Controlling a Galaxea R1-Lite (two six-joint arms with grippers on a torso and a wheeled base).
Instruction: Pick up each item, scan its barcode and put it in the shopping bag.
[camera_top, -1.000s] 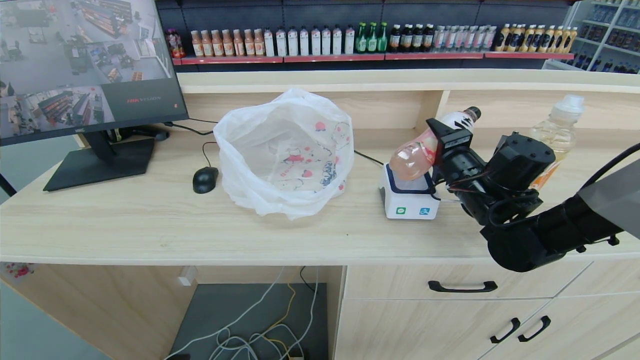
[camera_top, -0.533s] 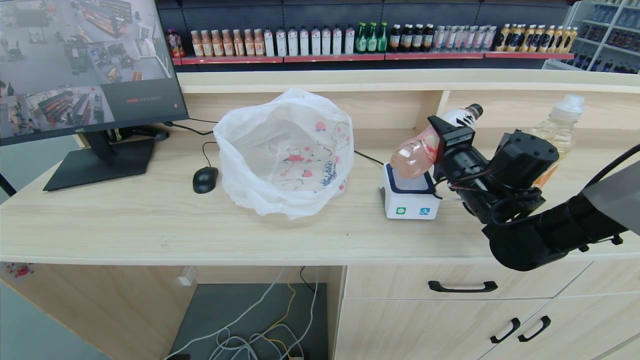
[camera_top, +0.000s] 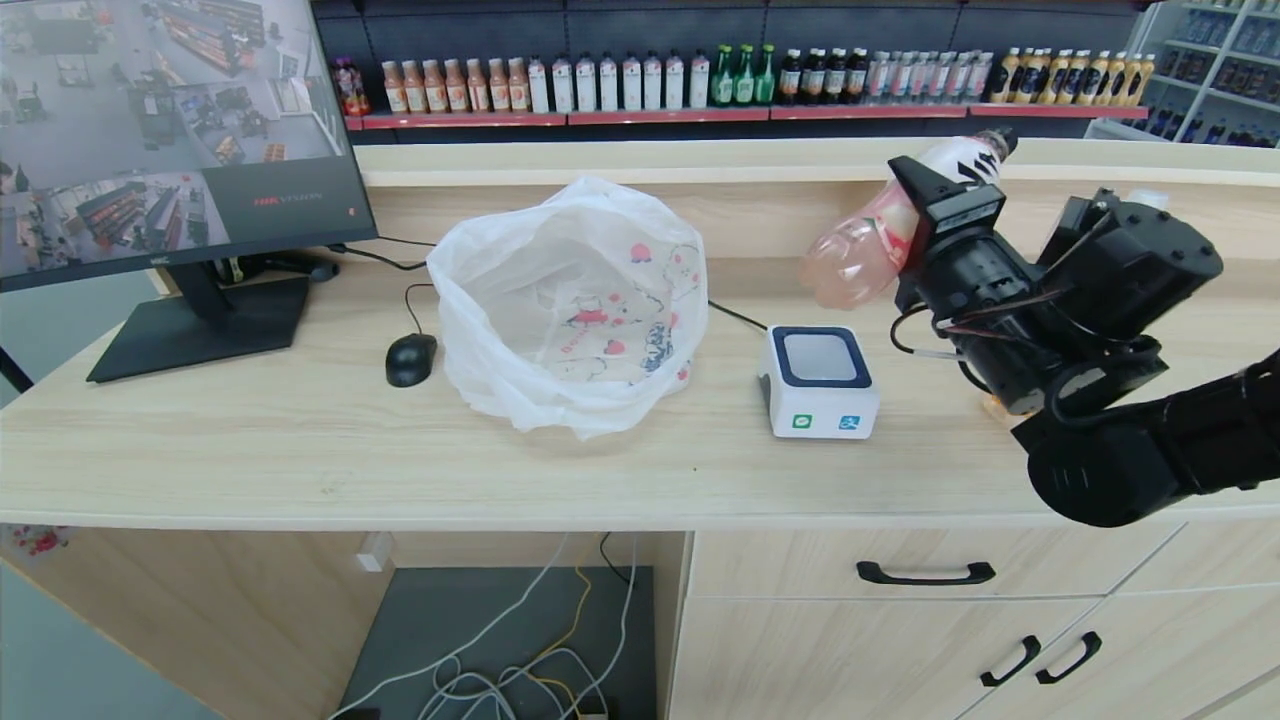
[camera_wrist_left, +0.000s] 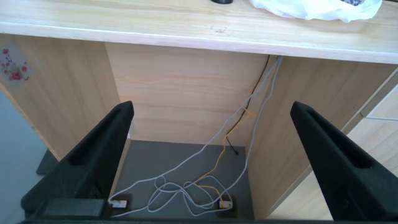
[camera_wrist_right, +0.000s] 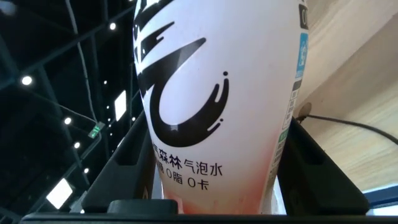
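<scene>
The right gripper (camera_top: 915, 235) clamped a pink drink bottle (camera_top: 852, 262) in the air above and right of the barcode scanner (camera_top: 818, 380), long axis tilted: cap up and away, rounded base toward the scanner. The left gripper (camera_wrist_left: 213, 152) gaped wide.

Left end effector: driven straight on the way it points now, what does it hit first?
Probably the wooden back panel under the counter: the left end effector, open, points into that recess. The hanging cables run close beside that line and might catch first; depth is unclear.
</scene>
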